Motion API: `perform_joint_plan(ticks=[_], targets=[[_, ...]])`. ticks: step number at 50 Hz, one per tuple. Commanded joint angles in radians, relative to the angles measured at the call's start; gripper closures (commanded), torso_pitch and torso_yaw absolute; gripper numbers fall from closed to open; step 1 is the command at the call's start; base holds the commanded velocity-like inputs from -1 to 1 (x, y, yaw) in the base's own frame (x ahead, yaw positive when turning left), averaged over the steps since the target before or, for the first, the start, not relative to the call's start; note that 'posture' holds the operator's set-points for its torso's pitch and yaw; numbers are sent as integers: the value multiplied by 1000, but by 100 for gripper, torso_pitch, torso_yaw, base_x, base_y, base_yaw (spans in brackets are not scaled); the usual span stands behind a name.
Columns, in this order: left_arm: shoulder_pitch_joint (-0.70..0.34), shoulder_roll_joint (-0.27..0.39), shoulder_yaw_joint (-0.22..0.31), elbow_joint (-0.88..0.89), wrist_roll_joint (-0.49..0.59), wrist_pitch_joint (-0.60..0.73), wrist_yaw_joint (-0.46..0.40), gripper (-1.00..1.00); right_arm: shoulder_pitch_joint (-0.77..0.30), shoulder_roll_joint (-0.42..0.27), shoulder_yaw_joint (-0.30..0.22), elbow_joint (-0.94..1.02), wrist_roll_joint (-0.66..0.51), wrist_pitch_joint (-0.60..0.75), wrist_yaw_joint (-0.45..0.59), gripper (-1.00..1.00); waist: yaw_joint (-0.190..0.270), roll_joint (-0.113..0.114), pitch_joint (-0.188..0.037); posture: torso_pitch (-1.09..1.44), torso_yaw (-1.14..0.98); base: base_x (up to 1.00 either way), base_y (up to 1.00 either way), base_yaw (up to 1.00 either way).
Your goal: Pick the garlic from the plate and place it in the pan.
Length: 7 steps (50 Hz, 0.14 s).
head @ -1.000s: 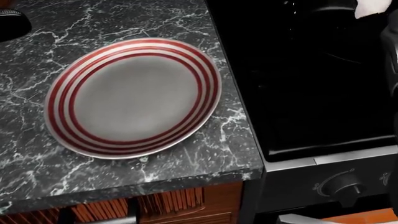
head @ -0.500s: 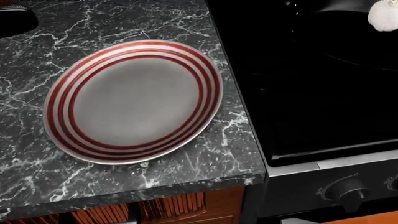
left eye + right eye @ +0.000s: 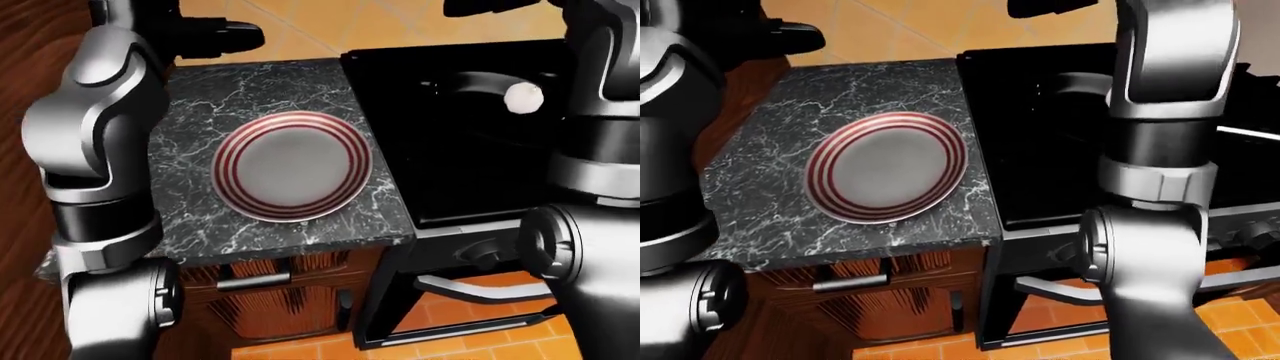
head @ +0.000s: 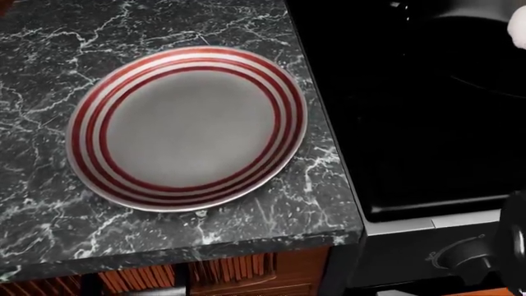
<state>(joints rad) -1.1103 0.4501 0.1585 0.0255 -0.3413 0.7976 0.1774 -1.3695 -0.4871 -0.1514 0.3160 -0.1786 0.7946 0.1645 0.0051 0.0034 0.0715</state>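
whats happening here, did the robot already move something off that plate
It looks that way. The red-striped grey plate sits empty on the dark marble counter. The white garlic bulb now lies in the black pan on the black stove. Neither hand is holding anything that shows; both arms are raised over the counter and stove, with the fingers not clear enough to judge.
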Motion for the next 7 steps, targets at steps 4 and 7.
perform_joint_plan(ticks=[4,7], targets=[[-56,-18,22,1,67,-93,-16,-100,20,-4,-2,-180,7,73,14,-100,0,-4,-34,0,0,0,0,0],[-66,-25,25,12,81,-112,-16,-100,46,-1,1,-257,6,115,29,-100,-1,-6,-34,0,0,0,0,0]])
